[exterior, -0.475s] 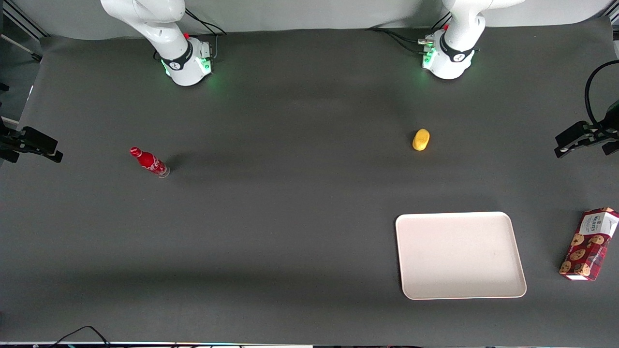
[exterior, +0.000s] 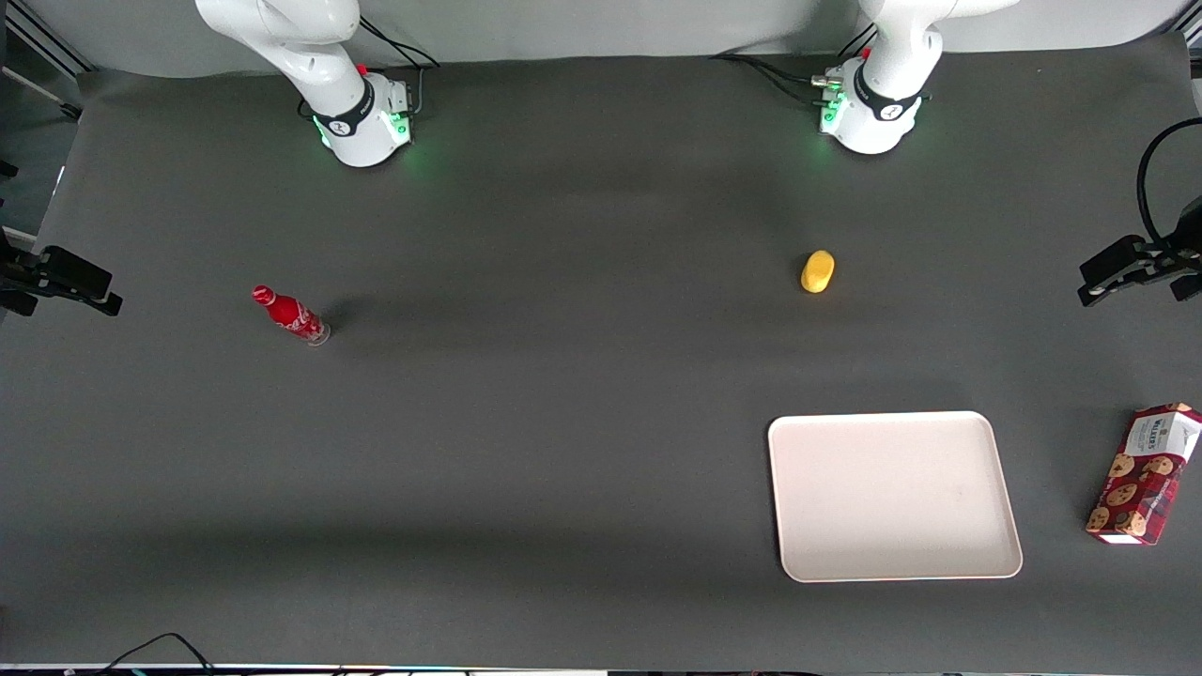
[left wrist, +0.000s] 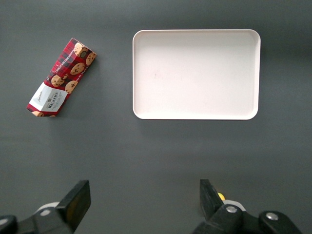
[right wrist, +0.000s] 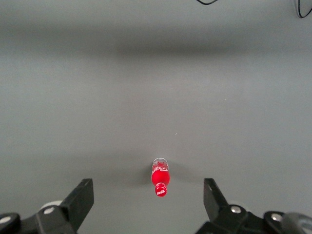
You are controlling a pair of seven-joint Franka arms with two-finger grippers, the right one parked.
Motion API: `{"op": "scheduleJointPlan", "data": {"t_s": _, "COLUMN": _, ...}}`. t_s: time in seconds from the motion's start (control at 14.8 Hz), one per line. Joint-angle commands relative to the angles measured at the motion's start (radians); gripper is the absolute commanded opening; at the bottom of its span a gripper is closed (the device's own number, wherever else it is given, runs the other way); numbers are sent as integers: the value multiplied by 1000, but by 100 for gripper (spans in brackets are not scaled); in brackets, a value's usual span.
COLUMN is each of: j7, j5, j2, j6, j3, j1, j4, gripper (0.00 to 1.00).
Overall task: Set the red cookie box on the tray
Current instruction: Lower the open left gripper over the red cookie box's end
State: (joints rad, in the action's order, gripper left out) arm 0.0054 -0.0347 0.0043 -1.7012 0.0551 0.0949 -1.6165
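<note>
Dark grey matting covers the whole worktop (exterior: 563,422), and I see both arm bases standing along the edge farthest from the front camera. My working arm is raised high: from its wrist camera I look straight down on the mat, and the end effector (left wrist: 141,202) hangs well above the surface with its two fingers (left wrist: 78,200) spread wide apart and holding nothing. In the front view it sits at the working arm's edge of the frame, well above the mat.

I find the tray (exterior: 892,495) lying flat toward the working arm's end of the worktop, nearer to the front camera than the small yellow object (exterior: 817,271). Its cream-white floor carries no load that I can see. I see the red cookie box (exterior: 1144,474) lying on the mat beside the tray, apart from it, farther out toward the working arm's end and turned at a slant, white label end pointing away from the front camera. Toward the parked arm's end stands a small red bottle (exterior: 289,314), well apart from everything else.
</note>
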Motion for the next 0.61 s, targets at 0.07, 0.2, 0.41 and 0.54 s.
{"op": "scheduleJointPlan", "data": {"t_s": 0.07, "j7": 177, "j5": -30, "j2": 17, "j6": -59, "j3": -3, "j1": 51, "j4": -10, "gripper": 100}}
{"op": "scheduleJointPlan", "data": {"t_s": 0.2, "j7": 322, "j5": -47, "j2": 46, "j6": -124, "j3": -26, "j1": 77, "j4": -6, "gripper": 100}}
{"op": "scheduleJointPlan", "data": {"t_s": 0.41, "j7": 583, "j5": -19, "j2": 132, "j6": -283, "j3": -145, "j1": 83, "j4": 6, "gripper": 100}}
{"op": "scheduleJointPlan", "data": {"t_s": 0.54, "j7": 750, "j5": 48, "j2": 231, "j6": -314, "j3": -156, "j1": 149, "j4": 62, "gripper": 100}}
